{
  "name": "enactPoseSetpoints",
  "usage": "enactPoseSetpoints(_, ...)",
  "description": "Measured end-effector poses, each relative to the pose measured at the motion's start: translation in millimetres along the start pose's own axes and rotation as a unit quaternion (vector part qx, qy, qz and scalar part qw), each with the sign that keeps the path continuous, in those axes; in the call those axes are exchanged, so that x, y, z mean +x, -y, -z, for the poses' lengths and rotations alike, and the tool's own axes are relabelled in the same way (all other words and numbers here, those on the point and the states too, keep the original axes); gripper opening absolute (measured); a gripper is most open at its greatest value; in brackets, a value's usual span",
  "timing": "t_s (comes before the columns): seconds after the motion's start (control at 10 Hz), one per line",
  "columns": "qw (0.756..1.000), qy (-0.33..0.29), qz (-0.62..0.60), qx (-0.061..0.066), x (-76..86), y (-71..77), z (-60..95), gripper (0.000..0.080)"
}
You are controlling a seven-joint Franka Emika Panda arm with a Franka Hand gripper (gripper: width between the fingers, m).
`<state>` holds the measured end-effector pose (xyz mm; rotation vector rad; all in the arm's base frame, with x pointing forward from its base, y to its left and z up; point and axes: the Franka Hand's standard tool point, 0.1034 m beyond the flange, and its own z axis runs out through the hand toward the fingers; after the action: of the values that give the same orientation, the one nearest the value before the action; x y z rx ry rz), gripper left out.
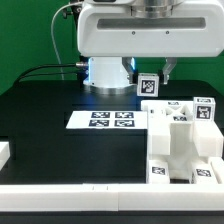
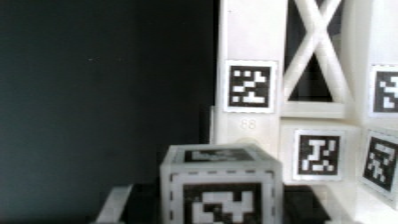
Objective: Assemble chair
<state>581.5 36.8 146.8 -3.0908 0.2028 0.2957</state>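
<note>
1. Most of the chair [image 1: 180,140] looks joined already, we judge: a chunky white body with several tagged pieces sits on the black bench [image 1: 50,120], toward the exterior view's right and near the front edge.
2. We see one small tagged part [image 1: 149,85] raised above the chair, just under the arm. The wrist view shows a tagged block [image 2: 221,185] close to the camera with the chair's panels behind it.
3. We take the tool [image 1: 160,72] to be part-closed on that part, and the fingers themselves show on both sides of it.
4. Left to do, in our judgement: seat this part on the chair, then fit any pieces out of sight.
5. We see the marker board [image 1: 105,119] lying flat beside the chair, on the exterior view's left of it.
</note>
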Motion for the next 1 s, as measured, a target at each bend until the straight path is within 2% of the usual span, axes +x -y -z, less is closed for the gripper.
enactPoseSetpoints(0.1,1.0,-0.002,-0.006,0.009,-3.2,5.3,-8.8,0.0284)
enactPoseSetpoints(0.3,1.0,0.002,-0.006,0.008,-5.2,6.8,-15.1,0.0284)
enactPoseSetpoints(0.6,1.0,0.002,-0.007,0.004,-2.4,2.0,-16.4,0.0284)
enactPoseSetpoints(1.0,1.0,-0.004,-0.01,0.004,0.4,6.3,-16.2,0.0284)
